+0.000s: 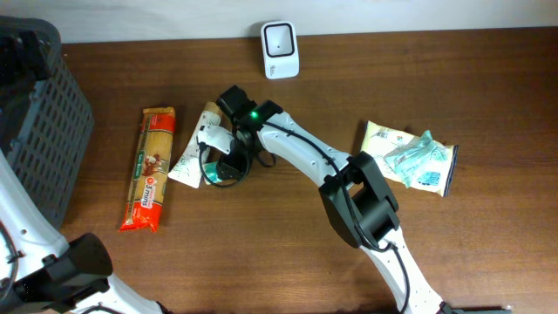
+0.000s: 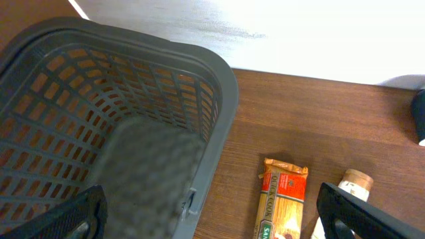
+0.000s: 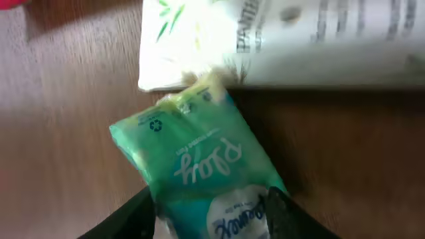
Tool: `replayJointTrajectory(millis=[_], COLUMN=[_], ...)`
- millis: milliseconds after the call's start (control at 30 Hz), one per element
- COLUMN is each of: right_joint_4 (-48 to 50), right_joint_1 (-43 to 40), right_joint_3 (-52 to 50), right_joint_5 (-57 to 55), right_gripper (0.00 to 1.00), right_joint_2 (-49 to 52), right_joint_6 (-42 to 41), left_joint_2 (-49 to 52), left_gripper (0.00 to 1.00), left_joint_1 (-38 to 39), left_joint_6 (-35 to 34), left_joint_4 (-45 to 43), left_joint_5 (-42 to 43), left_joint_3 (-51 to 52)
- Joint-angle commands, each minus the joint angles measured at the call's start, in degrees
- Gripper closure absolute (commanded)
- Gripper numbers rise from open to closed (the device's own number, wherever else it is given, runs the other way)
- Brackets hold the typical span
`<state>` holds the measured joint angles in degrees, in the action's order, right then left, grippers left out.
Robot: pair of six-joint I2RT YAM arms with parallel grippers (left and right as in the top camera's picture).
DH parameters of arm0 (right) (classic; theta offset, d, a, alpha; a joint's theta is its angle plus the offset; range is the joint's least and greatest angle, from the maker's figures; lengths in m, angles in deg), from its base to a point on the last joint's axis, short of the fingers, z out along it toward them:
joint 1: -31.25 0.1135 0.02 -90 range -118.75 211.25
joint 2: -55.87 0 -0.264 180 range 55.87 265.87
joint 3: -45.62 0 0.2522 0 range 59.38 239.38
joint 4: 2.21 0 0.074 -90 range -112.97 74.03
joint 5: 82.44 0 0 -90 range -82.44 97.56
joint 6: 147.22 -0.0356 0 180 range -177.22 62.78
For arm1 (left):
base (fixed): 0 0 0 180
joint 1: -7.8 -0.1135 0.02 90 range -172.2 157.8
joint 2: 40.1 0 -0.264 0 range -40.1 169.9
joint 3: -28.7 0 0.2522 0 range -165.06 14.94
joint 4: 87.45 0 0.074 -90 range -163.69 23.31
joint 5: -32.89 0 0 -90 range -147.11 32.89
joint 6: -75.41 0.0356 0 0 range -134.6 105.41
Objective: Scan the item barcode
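With the right hand (image 3: 211, 209) about to close on the soft green plastic packet (image 3: 192, 153), I'd lift clear of the white tube (image 3: 299, 40), then hold it square to the white boxy scanner (image 1: 280, 37).

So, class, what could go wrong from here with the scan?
The green packet lies between the right pincer's open fingers, not yet held, and may slip. The white tube lies close beside it and may get knocked. No barcode shows on its visible face, so the scanner may miss it.

White right arm (image 1: 296, 150), black joints (image 1: 362, 205) and hand (image 3: 211, 216), green wrist light (image 1: 255, 113), looped black cable (image 1: 206, 161).
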<state>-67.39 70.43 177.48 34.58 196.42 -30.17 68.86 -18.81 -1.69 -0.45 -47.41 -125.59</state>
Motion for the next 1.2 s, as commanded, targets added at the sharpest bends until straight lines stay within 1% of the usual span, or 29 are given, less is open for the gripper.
replayJointTrajectory(millis=[0, 33, 67, 100, 133, 167, 200, 233, 267, 300, 333, 367, 433, 500, 567, 600, 667, 700, 733, 767, 833, 867, 900, 967, 1000, 1033, 1100, 1133, 1167], right_joint_4=[-5.7, -8.9, -10.2, -10.3, -10.2, -10.7, -12.3, -10.5, -8.0, -7.7, -7.8, -7.7, -7.7, -7.9, -7.3, -6.8, -6.0, -5.7, -5.8, -6.6, -9.4, -12.8, -14.7, -15.4, -13.8, -10.6, -1.0, 6.1, 12.7], right_joint_1=[-0.3, -0.2, 0.1, 0.3, 0.2, -0.6, -2.3, -3.3, -3.7, -3.6, -3.6, -3.6, -3.6, -3.6, -3.6, -3.6, -3.6, -3.6, -3.7, -4.6, -6.8, -9.9, -11.8, -17.1, -19.3, -20.3, -20.4, -19.6, -18.5], right_joint_3=[0.8, 0.8, 0.8, 0.9, 1.5, 3.4, 9.5, 11.6, 10.9, 10.0, 8.3, 6.5, 5.3, 5.0, 4.8, 4.8, 4.8, 4.8, 4.8, 5.4, 8.6, 13.9, 17.4, 26.3, 29.9, 30.6, 30.4, 30.4, 30.4], right_joint_5=[-3.3, -5.4, -5.2, -5.2, -5.3, -5.5, -5.4, -5.4, -5.5, -5.2, -3.1, 0.6, 3.6, 4.1, 4.7, 5.2, 5.6, 5.6, 5.6, 6.0, 10.7, 16.7, 18.7, 19.2, 15.4, 9.4, -8.9, -20.4, -28.3], right_gripper=[0.54, 0.54, 0.54, 0.51, 0.45, 0.41, 0.34, 0.33, 0.34, 0.37, 0.42, 0.45, 0.46, 0.47, 0.51, 0.55, 0.67, 0.85, 0.95, 0.96, 0.96, 0.96, 0.96, 0.96, 0.96, 0.96, 0.96, 0.96, 0.96], right_joint_2=[1.2, 1.2, 1.1, 0.9, 0.6, 0.1, -0.4, -0.4, -0.1, 0.4, 1.2, 1.9, 2.3, 2.3, 4.1, 5.2, 6.1, 6.1, 6.1, 4.9, 2.9, 0.3, -1.2, -4.1, -4.1, -4.1, -3.7, -2.6, -0.9], right_joint_6=[-25.5, -38.8, -42.1, -42.8, -42.3, -42.2, -37.8, -31.4, -21.6, -15.2, -9.9, -7.6, -7.5, -7.6, -7.8, -8.0, -9.2, -10.8, -11.3, -14.1, -15.6, -15.6, -16.4, -22.9, -25.3, -27.2, -27.5, -24.2, -18.3], left_joint_2=[-0.5, -0.5, -0.5, -0.5, -0.5, -0.5, -0.5, -0.5, -0.5, -0.5, -0.5, -0.5, -0.5, -0.5, -0.5, -0.5, -0.5, -0.5, -0.5, -0.5, -0.5, -0.5, -0.5, -0.5, -0.5, -0.5, -0.5, -0.5, -0.5], left_gripper=[0.01, 0.01, 0.01, 0.01, 0.01, 0.01, 0.01, 0.01, 0.01, 0.01, 0.01, 0.01, 0.01, 0.01, 0.01, 0.01, 0.01, 0.01, 0.01, 0.01, 0.01, 0.01, 0.01, 0.01, 0.01, 0.01, 0.01, 0.01, 0.01], left_joint_1=[-0.1, -0.1, -0.1, -0.1, -0.1, -0.1, -0.1, -0.1, -0.1, -0.1, -0.1, -0.1, -0.1, -0.1, -0.1, -0.1, -0.1, -0.1, -0.1, -0.1, -0.1, -0.1, -0.1, -0.1, -0.1, -0.1, -0.1, -0.1, -0.1], left_joint_6=[0.9, 0.9, 0.9, 0.9, 0.9, 0.9, 0.9, 0.9, 0.9, 0.9, 0.9, 0.9, 0.9, 0.9, 0.9, 0.9, 0.9, 0.9, 0.9, 0.9, 0.9, 0.9, 0.9, 0.9, 0.9, 0.9, 0.9, 0.9, 0.9], left_joint_4=[0.0, 0.0, 0.0, 0.0, 0.0, 0.0, 0.0, 0.0, 0.0, 0.0, 0.0, 0.0, 0.0, 0.0, 0.0, 0.0, 0.0, 0.0, 0.0, 0.0, 0.0, 0.0, 0.0, 0.0, 0.0, 0.0, 0.0, 0.0, 0.0], left_joint_5=[0.6, 0.6, 0.6, 0.6, 0.6, 0.6, 0.6, 0.6, 0.6, 0.6, 0.6, 0.6, 0.6, 0.6, 0.6, 0.6, 0.6, 0.6, 0.6, 0.6, 0.6, 0.6, 0.6, 0.6, 0.6, 0.6, 0.6, 0.6, 0.6], left_joint_3=[-0.7, -0.7, -0.7, -0.7, -0.7, -0.7, -0.7, -0.7, -0.7, -0.7, -0.7, -0.7, -0.7, -0.7, -0.7, -0.7, -0.7, -0.7, -0.7, -0.7, -0.7, -0.7, -0.7, -0.7, -0.7, -0.7, -0.7, -0.7, -0.7])
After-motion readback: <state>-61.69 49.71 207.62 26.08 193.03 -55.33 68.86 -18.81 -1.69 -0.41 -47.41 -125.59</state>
